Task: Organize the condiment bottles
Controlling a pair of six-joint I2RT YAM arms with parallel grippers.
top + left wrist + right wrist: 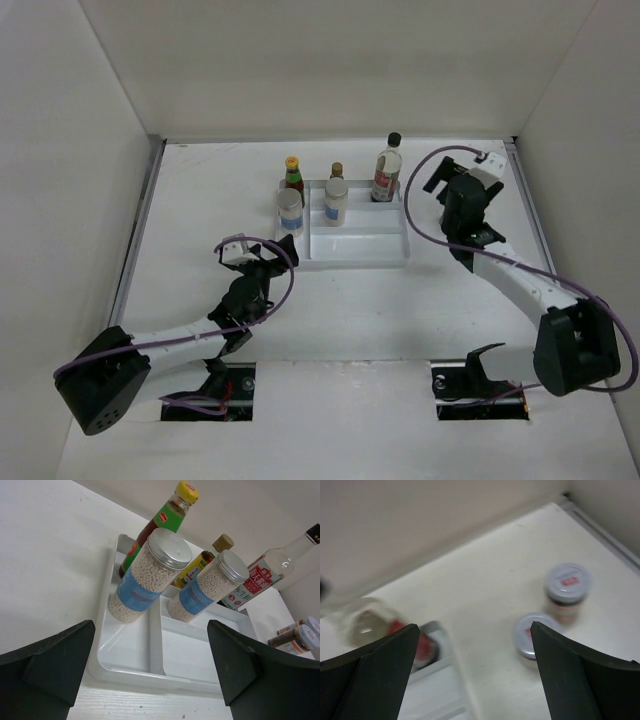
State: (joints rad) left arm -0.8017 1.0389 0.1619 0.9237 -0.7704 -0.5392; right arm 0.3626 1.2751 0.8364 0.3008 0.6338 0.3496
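Jars first: two short glass jars with greyish, red-marked lids (567, 587) sat close together on the white table (330, 330), off the right side of the flat white divided tray (360, 245), not in it. The tall clear black-capped bottle (388, 168) stood at the tray's back right corner. The yellow-capped red sauce bottle (293, 175), tiny brown bottle (337, 172) and two white bead-filled shakers (290, 212) were further left. The right gripper (474, 627) hovered above the jars, spread wide and empty. The left gripper (150, 625), by the tray's front left, was the same. My worry: a finger dropping onto one jar could knock its neighbour, or the arm might clip the tall bottle.
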